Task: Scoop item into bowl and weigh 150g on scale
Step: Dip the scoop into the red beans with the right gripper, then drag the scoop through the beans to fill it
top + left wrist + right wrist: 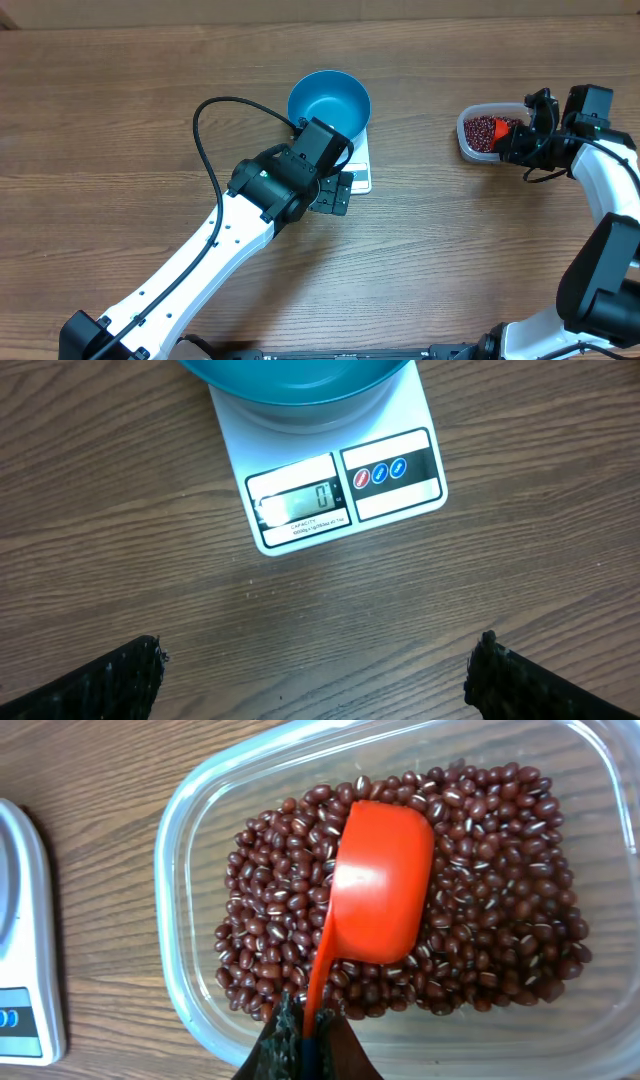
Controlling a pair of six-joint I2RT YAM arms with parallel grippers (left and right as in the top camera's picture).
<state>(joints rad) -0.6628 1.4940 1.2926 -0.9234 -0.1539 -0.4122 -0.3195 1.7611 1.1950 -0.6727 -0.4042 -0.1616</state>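
beans [500,930]: we see a loose dark red-brown heap filling the clear tub [190,870], far right of the table, well apart from the bowl.
scoop [382,880]: orange, lying on the beans. long axis runs from the r gripper straight out over the heap, handle at the jaws, cup end pointing away. smooth rounded side faces the cam; we can't tell which way its mouth faces.
r gripper [305,1045]: clamped tight on the scoop handle.
tub axis: long side runs left-right in the overhead view, one short end toward the scale.
bowl [328,100]: blue, upright, sits on the scale [400,415], covering its far part.
scale axis: long axis runs from bowl end to display edge; display edge points at the l gripper, a bit skewed. readout shows 0.
l gripper [318,660]: fingers spread wide, holding nothing, above bare wood just short of the display edge.
surface: wood-grain table [120,120], grain running left-right.
cable [196,130]: black, loops off the l arm over the tabletop.
room: only the tabletop fills every view.
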